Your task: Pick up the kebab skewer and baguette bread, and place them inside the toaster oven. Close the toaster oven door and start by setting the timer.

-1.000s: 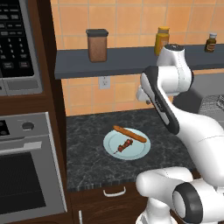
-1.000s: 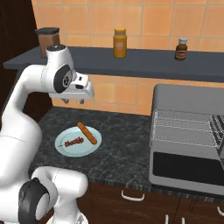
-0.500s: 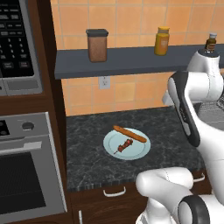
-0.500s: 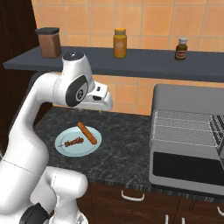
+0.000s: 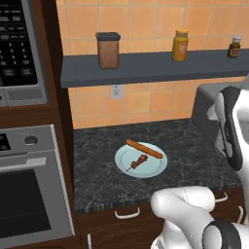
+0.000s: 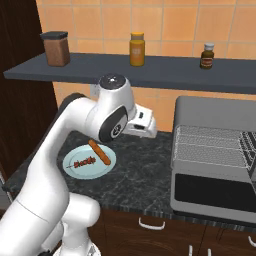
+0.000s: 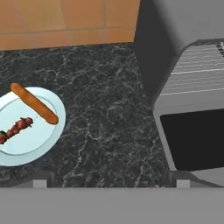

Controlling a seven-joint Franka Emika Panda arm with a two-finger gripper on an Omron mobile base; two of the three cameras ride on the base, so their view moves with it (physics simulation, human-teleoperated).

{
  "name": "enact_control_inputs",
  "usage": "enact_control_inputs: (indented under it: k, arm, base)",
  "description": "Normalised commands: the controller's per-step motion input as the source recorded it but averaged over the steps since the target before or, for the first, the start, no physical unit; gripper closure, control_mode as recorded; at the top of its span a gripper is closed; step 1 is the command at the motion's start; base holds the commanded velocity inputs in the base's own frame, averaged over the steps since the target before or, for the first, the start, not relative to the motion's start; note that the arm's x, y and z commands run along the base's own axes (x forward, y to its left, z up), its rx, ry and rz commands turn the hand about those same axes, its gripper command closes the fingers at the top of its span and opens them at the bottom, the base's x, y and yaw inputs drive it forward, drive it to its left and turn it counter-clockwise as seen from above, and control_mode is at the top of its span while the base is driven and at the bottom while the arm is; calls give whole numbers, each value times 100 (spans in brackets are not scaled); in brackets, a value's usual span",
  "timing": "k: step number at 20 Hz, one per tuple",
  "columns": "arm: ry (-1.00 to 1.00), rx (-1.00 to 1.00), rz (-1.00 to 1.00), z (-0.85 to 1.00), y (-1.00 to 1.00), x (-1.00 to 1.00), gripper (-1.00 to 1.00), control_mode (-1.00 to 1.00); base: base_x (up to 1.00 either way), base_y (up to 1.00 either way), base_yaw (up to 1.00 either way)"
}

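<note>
The gripper (image 7: 111, 183) is hanging wide open and empty above the worktop (image 7: 109, 109), between plate and toaster oven (image 6: 215, 150). The baguette (image 7: 34, 103) and skewer (image 7: 15, 129) are lying side by side on the plate (image 7: 30, 148) near the worktop's left edge, while the oven is standing at the right end with its door (image 6: 212, 192) folded down.

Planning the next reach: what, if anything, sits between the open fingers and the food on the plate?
Nothing visible. In the hand view bare dark counter lies between the fingers and the plate holding the baguette bread and kebab skewer.

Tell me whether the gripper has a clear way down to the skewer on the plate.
Probably yes. The skewer lies uncovered on the plate, beside the baguette but apart from it. The gripper is open above bare counter, with nothing between.
</note>
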Motion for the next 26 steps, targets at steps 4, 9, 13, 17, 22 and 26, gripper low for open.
enact_control_inputs:
  k: [4,9,13,17,22,26]
  arm:
    - [-15,0,-3,-6,-100,-49,-100,-100]
    - [-18,0,-5,-8,-91,-15,-100,-100]
    - [-28,0,-4,-1,-66,-3,-100,-100]
    - [-33,0,0,0,-55,-1,-100,-100]
    - [-20,0,0,-2,-40,2,-100,-100]
    - [-11,0,0,-9,-18,10,-100,-100]
  base:
    - [0,0,0]
    - [0,0,0]
    - [0,0,0]
    - [0,0,0]
    - [0,0,0]
    - [0,0,0]
